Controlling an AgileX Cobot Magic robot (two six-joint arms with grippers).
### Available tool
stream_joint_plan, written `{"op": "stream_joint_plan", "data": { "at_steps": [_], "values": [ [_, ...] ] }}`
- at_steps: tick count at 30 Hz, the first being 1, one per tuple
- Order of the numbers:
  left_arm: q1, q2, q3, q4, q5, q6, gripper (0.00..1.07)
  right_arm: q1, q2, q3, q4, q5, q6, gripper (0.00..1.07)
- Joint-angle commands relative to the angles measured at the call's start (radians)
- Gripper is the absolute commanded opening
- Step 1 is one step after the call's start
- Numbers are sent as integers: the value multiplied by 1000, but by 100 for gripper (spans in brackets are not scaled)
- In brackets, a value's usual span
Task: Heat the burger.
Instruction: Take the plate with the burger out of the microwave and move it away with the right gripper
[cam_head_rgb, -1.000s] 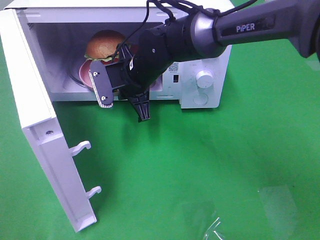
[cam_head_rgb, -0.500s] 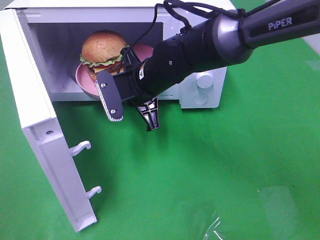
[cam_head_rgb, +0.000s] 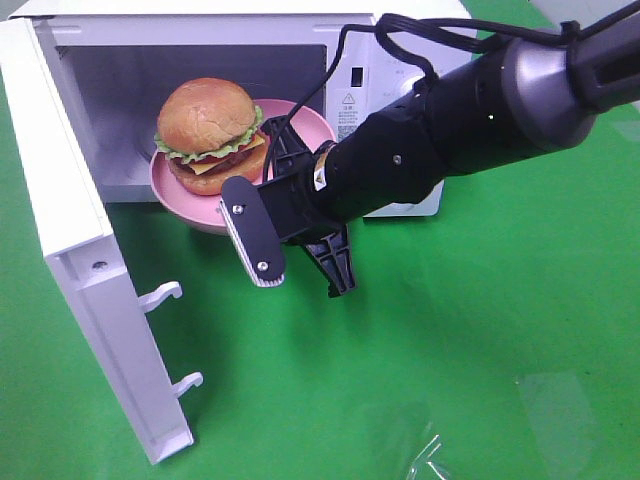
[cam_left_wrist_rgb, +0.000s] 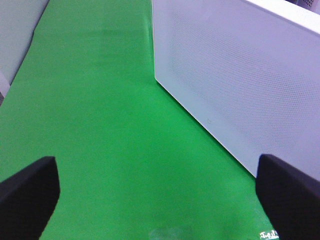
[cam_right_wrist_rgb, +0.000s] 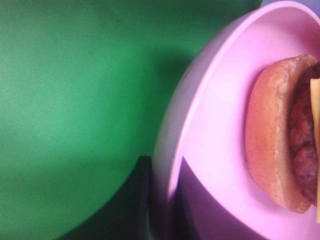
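Note:
The burger, brown bun over lettuce, cheese and patty, sits on a round pink plate at the mouth of the open white microwave. My right gripper reaches in from the right and is shut on the plate's right rim. The right wrist view shows that rim pinched between the dark fingers of the right gripper, with the burger just beyond. My left gripper is open over the green mat, out of the high view.
The microwave door swings wide open toward the front left, with two latch hooks sticking out. A white microwave panel fills the left wrist view's right side. Clear plastic wrap lies at the front right on the green mat.
My right arm has drawn back toward the front right, bringing the plate and burger from deep inside the microwave to its opening. The left gripper has stayed open.

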Motion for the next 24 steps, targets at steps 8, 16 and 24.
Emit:
{"op": "stream_joint_plan", "data": {
  "at_steps": [8,16,24],
  "values": [
    [2,-19,4,-2,-1,-1,100,0,-126,98,77,-58,28,0],
    [2,-19,4,-2,-1,-1,100,0,-214,196,100,-59,28,0],
    [2,-19,4,-2,-1,-1,100,0,-303,297,101,-60,33,0]
  ]
}}
